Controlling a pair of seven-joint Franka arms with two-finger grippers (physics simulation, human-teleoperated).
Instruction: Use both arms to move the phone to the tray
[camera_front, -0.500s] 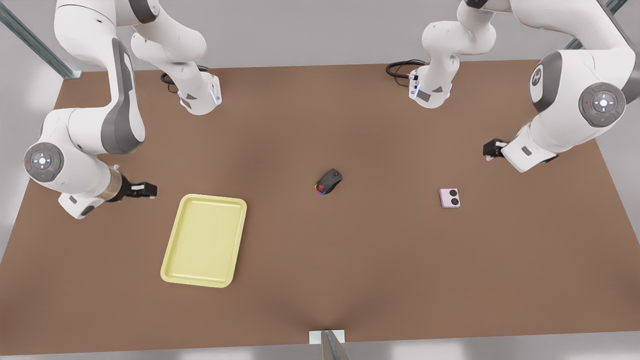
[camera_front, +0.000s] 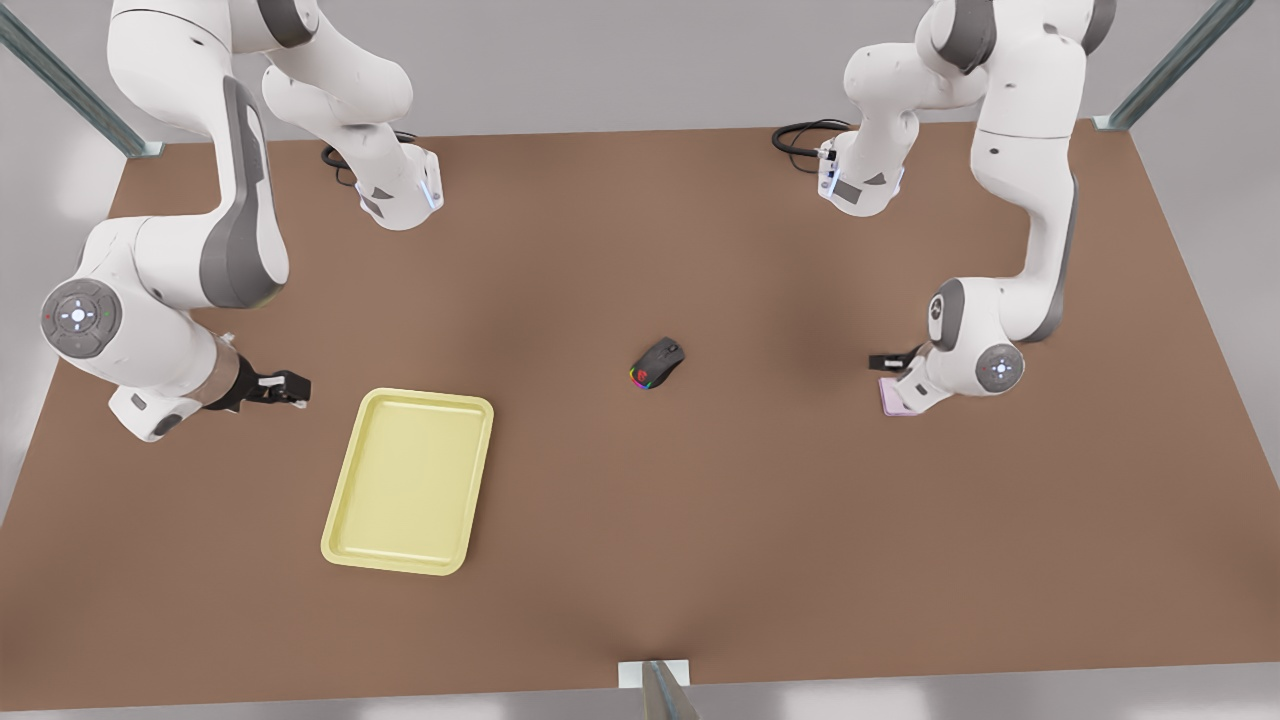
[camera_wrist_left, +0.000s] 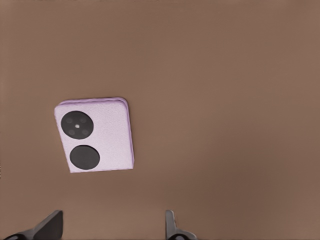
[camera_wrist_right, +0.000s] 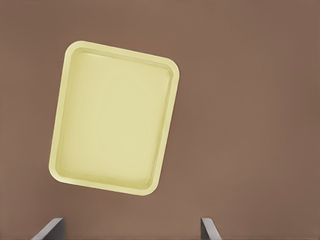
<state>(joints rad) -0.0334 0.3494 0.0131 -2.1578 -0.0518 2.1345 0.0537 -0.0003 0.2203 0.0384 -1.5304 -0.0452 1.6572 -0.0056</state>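
Front view. A brown rectangular table carries two white jointed robot arms mounted at its far edge. The arm on the front view's right is folded low over the small pale pink squarish flat phone; only a corner of the phone shows beneath the wrist, and the left gripper appears as a small black part just beside it. The arm on the front view's left waits with the right gripper near the far corner of the pale yellow rectangular plastic tray, not touching it. The tray lies flat with nothing in it, well apart from the phone. Between them, near the table's middle, lies a black computer mouse with rainbow lights.

Left wrist view. The phone lies flat on the table, its two black round circles facing up, slightly skewed. The fingertips of the left gripper stand spread apart, with nothing between them, clear of the phone.

Right wrist view. The tray lies on the bare table surface with its raised rim visible all round. The fingertips of the right gripper are held wide apart and grasp nothing.
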